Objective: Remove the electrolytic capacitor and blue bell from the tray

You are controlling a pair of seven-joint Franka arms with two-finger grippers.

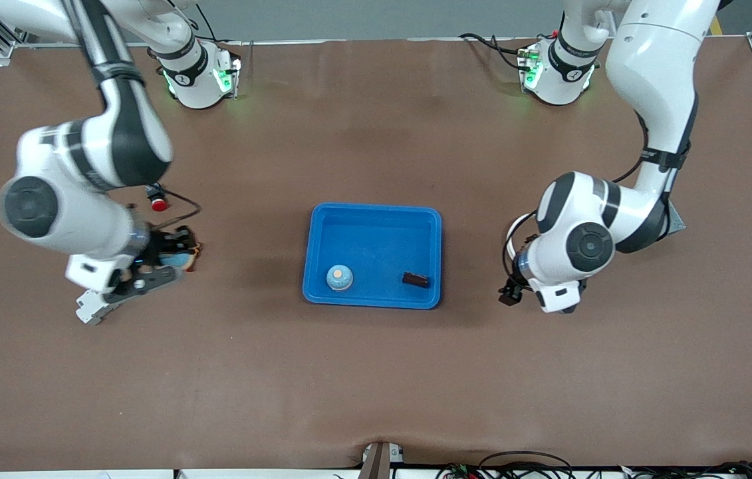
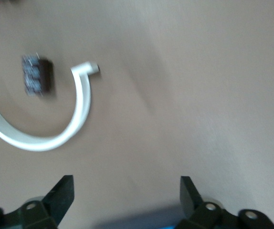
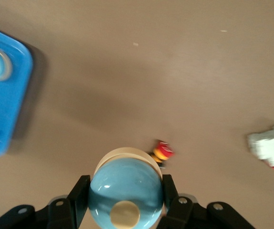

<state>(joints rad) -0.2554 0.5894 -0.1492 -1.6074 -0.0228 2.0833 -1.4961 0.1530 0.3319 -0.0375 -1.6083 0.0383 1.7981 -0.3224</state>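
A blue tray (image 1: 376, 214) sits mid-table and holds a light blue bell (image 1: 340, 277) and a dark brown capacitor (image 1: 415, 279), set apart from each other. My right gripper (image 1: 173, 256) is over the table toward the right arm's end, away from the tray. It is shut on a second blue bell (image 3: 125, 191) with a cream button, one finger (image 3: 79, 191) on each side. My left gripper (image 2: 127, 188) stands open and holds nothing, low over bare table beside the tray at the left arm's end (image 1: 512, 293). A small dark block (image 2: 36, 75) lies on the table there.
A red push-button (image 1: 158, 199) lies close to the right gripper and shows again as the red button (image 3: 162, 152). A white part (image 3: 270, 145) lies on the table. A white curved strip (image 2: 56, 133) lies next to the dark block.
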